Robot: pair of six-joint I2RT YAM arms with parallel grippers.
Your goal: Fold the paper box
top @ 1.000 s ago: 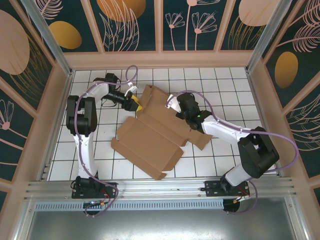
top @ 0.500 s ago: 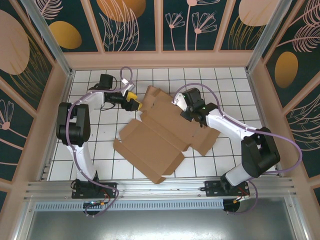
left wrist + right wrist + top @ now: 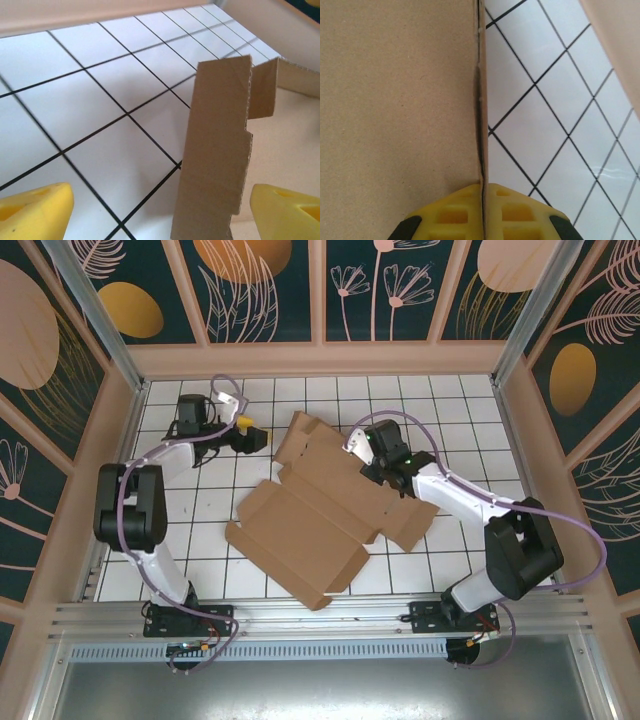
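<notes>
The paper box [image 3: 300, 520] is brown corrugated cardboard lying mostly unfolded across the middle of the white tiles. My left gripper [image 3: 252, 432] hangs open at the far left, a short gap away from the box's far-left flap [image 3: 295, 430]. In the left wrist view that flap [image 3: 215, 160] stands upright ahead of my left gripper [image 3: 160, 216], touching neither yellow finger [image 3: 35, 212]. My right gripper [image 3: 378, 462] is shut on the box's far-right edge. In the right wrist view my right gripper [image 3: 482, 202] pinches the thin cardboard edge, with the panel [image 3: 395, 100] filling the left.
The tiled floor [image 3: 200, 530] is fenced by wooden walls [image 3: 125, 430] at left, right and back. An aluminium rail [image 3: 320, 615] runs along the near edge by the arm bases. Bare tiles lie left of the box and at the far right.
My left gripper opened wider and drew back to the far left. My right gripper shifted slightly right and nearer, still pinching the cardboard.
</notes>
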